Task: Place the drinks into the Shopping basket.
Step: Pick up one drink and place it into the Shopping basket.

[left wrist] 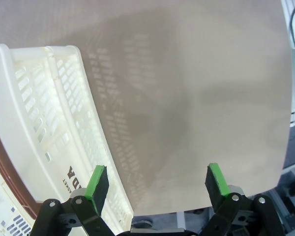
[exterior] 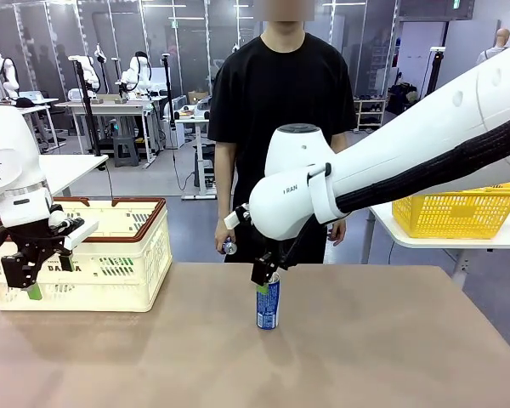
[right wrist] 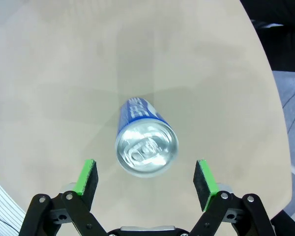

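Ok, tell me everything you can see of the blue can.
The blue can is slim, metal by its look: blue sides with white print, a silver top with the pull tab in place. It stands upright near the middle of the brown table. The right hand hangs open over its top, a pad on either side, a gap at each.

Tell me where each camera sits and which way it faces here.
Front view: fixed on the robot's side between the arms, facing across the table at the person; both white arms show, left end effector by the Shopping basket, right end effector over the blue can.
Left wrist view: on the left wrist, looking down at table and basket wall; its own open end effector rises from the bottom edge.
Right wrist view: on the right wrist, looking down onto the can's top; its own open end effector flanks it.
Shared: front and right wrist views both show the can.
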{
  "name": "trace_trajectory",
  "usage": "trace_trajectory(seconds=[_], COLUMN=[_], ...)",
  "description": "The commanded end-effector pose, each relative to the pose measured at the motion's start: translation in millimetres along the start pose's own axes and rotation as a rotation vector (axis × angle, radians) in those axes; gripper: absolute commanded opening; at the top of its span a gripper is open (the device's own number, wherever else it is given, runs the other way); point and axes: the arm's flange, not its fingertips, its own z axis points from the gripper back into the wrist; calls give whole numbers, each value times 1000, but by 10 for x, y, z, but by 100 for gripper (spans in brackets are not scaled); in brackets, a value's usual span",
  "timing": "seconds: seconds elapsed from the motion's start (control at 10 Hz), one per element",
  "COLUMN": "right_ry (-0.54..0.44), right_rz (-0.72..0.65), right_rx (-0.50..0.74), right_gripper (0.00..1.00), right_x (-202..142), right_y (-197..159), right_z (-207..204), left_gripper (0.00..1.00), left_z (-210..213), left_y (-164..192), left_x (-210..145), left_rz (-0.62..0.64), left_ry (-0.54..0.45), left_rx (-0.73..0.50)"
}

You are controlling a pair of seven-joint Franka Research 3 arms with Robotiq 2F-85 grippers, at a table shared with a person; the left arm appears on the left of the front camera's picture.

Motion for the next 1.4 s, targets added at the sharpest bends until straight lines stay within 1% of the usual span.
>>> trace_trajectory(seconds=[0.0, 0.2, 0.4, 0.6, 0.8, 0.9, 1.1, 1.3], right_ry=[4, 39, 50, 19, -45, -73, -101, -91], right_rz=[19, -25, -102, -250, -373, -417, -456, -539], right_rx=[-18, -20, 2, 9, -5, 27, 32, -6], right_gripper=[97, 97, 97, 97, 97, 97, 97, 97], right_x=[-221, -603, -1141, -1767, -2264, -2467, -2607, -2645], right_y=[-187, -436, -658, -833, -967, -998, -1033, -1055], right_z=[223, 439, 672, 871, 964, 979, 947, 903], left_gripper=[100, 100, 100, 100, 100, 100, 100, 100], left_z=[27, 27, 27, 27, 27, 27, 27, 27], left_y=[-28, -28, -28, -28, -28, -28, -28, -28], left_x=[3, 3, 3, 3, 3, 3, 3, 3], left_rz=[7, 7, 7, 7, 7, 7, 7, 7], left_ry=[2, 2, 2, 2, 2, 2, 2, 2], left_rx=[-2, -2, -2, -2, -2, -2, -2, -2])
